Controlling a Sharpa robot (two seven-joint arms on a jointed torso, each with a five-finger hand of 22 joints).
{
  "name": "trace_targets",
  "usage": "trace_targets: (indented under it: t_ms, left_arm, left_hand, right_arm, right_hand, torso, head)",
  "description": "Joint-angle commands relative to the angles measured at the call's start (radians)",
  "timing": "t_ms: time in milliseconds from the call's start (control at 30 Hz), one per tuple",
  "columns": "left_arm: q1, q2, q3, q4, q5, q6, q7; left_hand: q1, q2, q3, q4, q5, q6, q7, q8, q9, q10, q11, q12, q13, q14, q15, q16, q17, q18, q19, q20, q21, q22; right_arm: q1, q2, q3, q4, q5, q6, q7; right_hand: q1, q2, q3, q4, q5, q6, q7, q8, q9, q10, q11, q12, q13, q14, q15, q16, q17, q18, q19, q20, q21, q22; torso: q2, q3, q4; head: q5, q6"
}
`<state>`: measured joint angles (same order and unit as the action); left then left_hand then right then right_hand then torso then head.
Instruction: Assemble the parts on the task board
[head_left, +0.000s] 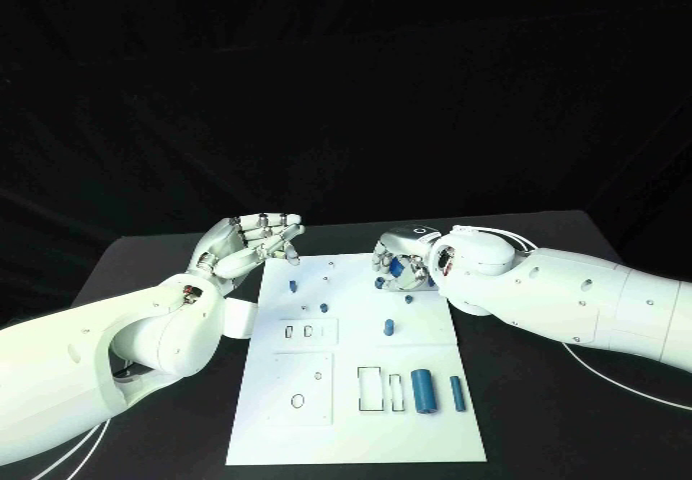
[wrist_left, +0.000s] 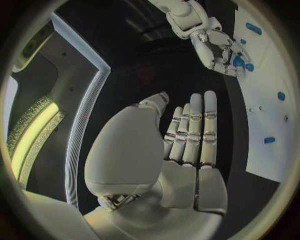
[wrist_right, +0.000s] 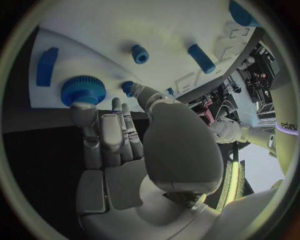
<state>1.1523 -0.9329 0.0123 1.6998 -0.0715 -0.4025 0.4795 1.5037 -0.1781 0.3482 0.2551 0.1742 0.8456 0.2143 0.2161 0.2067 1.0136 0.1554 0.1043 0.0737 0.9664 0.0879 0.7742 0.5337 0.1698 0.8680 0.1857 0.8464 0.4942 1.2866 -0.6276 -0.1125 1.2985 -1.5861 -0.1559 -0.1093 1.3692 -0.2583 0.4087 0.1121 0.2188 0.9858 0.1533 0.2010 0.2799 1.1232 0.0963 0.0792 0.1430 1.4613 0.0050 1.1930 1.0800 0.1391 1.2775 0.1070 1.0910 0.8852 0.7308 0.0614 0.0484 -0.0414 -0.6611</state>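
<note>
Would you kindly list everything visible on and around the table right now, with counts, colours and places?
Table: one, black, under everything.
Task board: one, white plate, middle of the table, between the two arms.
Large cylinder: one, blue, lying near the board's near right corner.
Slim cylinder: one, blue, lying just right of the large cylinder.
Small parts: several, blue, scattered over the board's middle and far half.
Toothed round part: one, blue, at the board's edge, at the right hand's fingertips.
Left hand: one, silver, by the board's far left corner, holding nothing.
Right hand: one, silver, at the board's far right edge.
</note>
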Motion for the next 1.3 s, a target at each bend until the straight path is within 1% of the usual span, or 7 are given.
trace_targets:
  t_ms: [33,200,267,367,600,1000,1300]
  left_arm:
    - [0.001,0.003,0.001,-0.001,0.004,0.023,0.002]
    - [0.001,0.004,0.001,-0.003,0.004,0.024,0.002]
    - [0.001,0.004,0.001,-0.004,0.004,0.025,0.001]
    - [0.001,0.004,0.001,-0.006,0.004,0.026,-0.001]
    - [0.001,0.004,0.001,-0.008,0.005,0.028,-0.004]
    - [0.001,0.005,0.001,-0.011,0.007,0.034,-0.012]
    - [0.001,0.005,0.001,-0.015,0.007,0.035,-0.017]
  left_hand:
    - [-0.001,-0.006,0.006,0.002,-0.005,-0.005,-0.002,0.005,0.001,0.006,0.001,-0.007,0.001,-0.006,0.002,0.006,0.001,0.012,-0.009,0.000,0.007,0.001]
    - [-0.001,-0.006,0.007,0.002,-0.005,-0.006,-0.002,0.005,0.002,0.006,0.001,-0.007,0.001,-0.006,0.002,0.008,0.002,0.012,-0.010,0.000,0.009,0.002]
    - [-0.001,-0.006,0.007,0.002,-0.005,-0.006,-0.002,0.005,0.002,0.006,0.001,-0.007,0.001,-0.006,0.002,0.008,0.002,0.012,-0.010,0.000,0.009,0.002]
    - [-0.001,-0.006,0.007,0.002,-0.005,-0.006,-0.002,0.005,0.002,0.006,0.001,-0.007,0.001,-0.006,0.002,0.008,0.002,0.012,-0.010,0.000,0.009,0.002]
    - [-0.001,-0.005,0.008,0.002,-0.005,-0.006,-0.001,0.005,0.002,0.005,0.002,-0.007,0.001,-0.006,0.002,0.011,0.003,0.012,-0.012,0.000,0.013,0.005]
    - [-0.001,-0.003,0.010,0.002,-0.005,-0.008,-0.001,0.004,0.002,0.004,0.002,-0.008,0.001,-0.007,0.002,0.015,0.004,0.012,-0.014,0.001,0.019,0.009]
    - [0.002,-0.003,0.013,0.000,-0.006,-0.009,0.000,0.004,0.003,0.003,0.003,-0.009,0.001,-0.009,0.003,0.018,0.005,0.012,-0.018,0.001,0.025,0.012]
  right_arm:
    - [-0.003,0.004,0.000,-0.003,-0.024,0.042,-0.012]
    - [-0.008,0.010,-0.001,-0.011,-0.024,0.032,-0.010]
    - [-0.009,0.012,-0.001,-0.013,-0.019,0.024,-0.008]
    - [-0.011,0.015,-0.001,-0.014,-0.013,0.011,-0.004]
    - [-0.013,0.017,-0.001,-0.012,-0.003,-0.017,0.006]
    - [-0.013,0.018,-0.001,0.000,0.012,-0.057,0.009]
    - [-0.014,0.031,-0.001,-0.003,0.026,-0.122,-0.010]
  right_hand:
    - [0.013,0.002,-0.002,0.004,0.009,-0.002,0.001,0.000,0.003,-0.002,-0.003,0.007,0.003,0.036,0.004,0.020,0.018,-0.021,0.012,0.001,0.021,0.027]
    - [0.018,0.007,0.008,0.009,0.014,0.004,0.001,0.004,0.007,0.003,-0.003,0.010,0.006,0.038,0.004,0.047,0.042,-0.026,0.023,0.002,0.049,0.065]
    - [0.017,0.010,0.016,0.014,0.017,0.008,0.001,0.006,0.010,0.009,-0.003,0.013,0.008,0.041,0.004,0.063,0.057,-0.030,0.031,0.002,0.067,0.089]
    - [0.004,0.014,0.029,0.033,0.044,0.015,0.002,0.010,0.016,0.015,-0.003,0.016,0.011,0.041,0.004,0.085,0.075,-0.033,0.037,0.004,0.089,0.118]
    - [0.015,0.034,0.078,0.041,0.055,0.041,-0.008,0.029,0.035,0.054,-0.014,0.029,0.019,0.047,-0.003,0.134,0.119,-0.043,0.060,-0.001,0.145,0.194]
    - [0.020,0.041,0.100,0.037,0.055,0.049,-0.012,0.040,0.049,0.066,-0.018,0.031,0.021,0.047,-0.007,0.146,0.128,-0.046,0.063,-0.004,0.159,0.214]
    - [0.024,0.058,0.125,0.027,0.054,0.063,-0.020,0.059,0.073,0.086,-0.025,0.036,0.025,0.047,-0.012,0.159,0.136,-0.048,0.066,-0.008,0.175,0.237]
  torso:
    - [0.004,0.0025,0.0016]
    - [0.007,0.0027,0.0018]
    - [0.008,0.0037,0.0022]
    - [0.008,0.0043,0.0019]
    - [0.011,0.0058,0.0005]
    - [0.015,0.0074,0.0022]
    - [0.017,0.0078,0.0024]
  head:
    - [0.000,-0.002]
    - [0.002,-0.002]
    - [0.002,-0.002]
    - [0.003,-0.003]
    - [0.005,-0.002]
    - [0.004,0.000]
    - [0.006,0.004]
